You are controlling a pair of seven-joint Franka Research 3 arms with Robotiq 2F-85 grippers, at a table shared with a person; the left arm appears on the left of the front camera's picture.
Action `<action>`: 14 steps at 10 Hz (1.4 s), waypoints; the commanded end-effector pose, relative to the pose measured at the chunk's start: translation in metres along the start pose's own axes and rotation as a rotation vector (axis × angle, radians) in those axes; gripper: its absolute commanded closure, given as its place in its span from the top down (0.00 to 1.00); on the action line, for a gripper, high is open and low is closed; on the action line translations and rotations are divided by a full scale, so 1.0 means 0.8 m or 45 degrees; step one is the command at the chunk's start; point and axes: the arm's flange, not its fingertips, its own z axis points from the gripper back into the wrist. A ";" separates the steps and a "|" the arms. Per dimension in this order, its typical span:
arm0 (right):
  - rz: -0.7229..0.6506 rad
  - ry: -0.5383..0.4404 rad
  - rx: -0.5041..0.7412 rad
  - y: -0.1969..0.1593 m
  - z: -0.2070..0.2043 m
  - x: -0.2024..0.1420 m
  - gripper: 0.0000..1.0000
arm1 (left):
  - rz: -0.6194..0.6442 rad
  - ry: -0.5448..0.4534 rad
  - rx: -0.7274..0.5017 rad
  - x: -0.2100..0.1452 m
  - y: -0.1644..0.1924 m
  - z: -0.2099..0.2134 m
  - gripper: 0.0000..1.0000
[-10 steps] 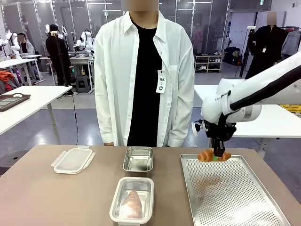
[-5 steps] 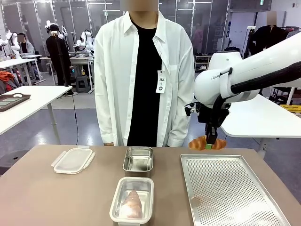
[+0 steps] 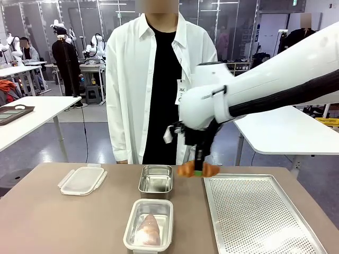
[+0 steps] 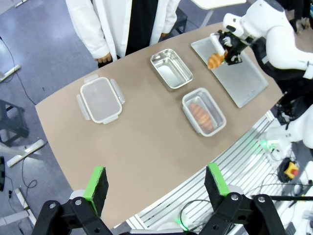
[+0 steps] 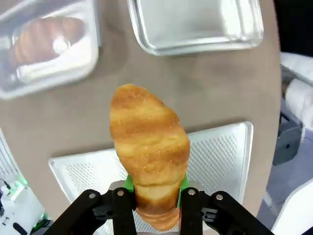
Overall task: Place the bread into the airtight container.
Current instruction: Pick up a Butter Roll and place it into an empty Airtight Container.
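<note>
Two croissants on record; all positions are taken from the empty steel container [image 3: 155,180].

Item 1, carried croissant [image 5: 149,132]. It is clamped across its middle between the green pads [image 5: 128,183] of my right claw [image 3: 198,169], with both tapered ends jutting free. It hangs in the air just right of the empty steel container, over the strip of table [image 3: 47,211] between that container and the perforated tray [image 3: 259,217], and touches neither.
Handling, as I judge it: light, soft inside, with a thin flaky crust. It would crush under a hard squeeze and shed flakes if knocked. The crust should not slip against the pads. An end hold would let the free part sag or swing. A hold across the thick middle is steadier. It is best released low, not dropped.

Item 2, second croissant [image 3: 149,228]. It lies in the rimmed container [image 3: 153,201] directly on my side of the empty steel container.

Item 3, clip lid [image 3: 82,180]. It lies flat on the table, left of the empty steel container and apart from it.

Item 4, left claw [image 4: 155,181]. Its jaws are spread wide and grip nothing, high above the table, well back on my side of the empty steel container.
</note>
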 end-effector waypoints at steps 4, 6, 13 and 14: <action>0.053 -0.037 -0.129 0.016 -0.022 0.119 0.34 | -0.028 0.004 -0.006 0.000 0.001 0.002 1.00; 0.030 -0.067 -0.123 0.008 -0.022 0.143 0.34 | -0.028 0.004 -0.006 0.000 0.001 0.002 1.00; 0.040 -0.090 -0.076 0.004 -0.025 0.146 0.34 | -0.028 0.004 -0.006 0.000 0.001 0.002 1.00; 0.040 -0.090 -0.076 0.004 -0.025 0.146 0.34 | -0.028 0.004 -0.006 0.000 0.001 0.002 1.00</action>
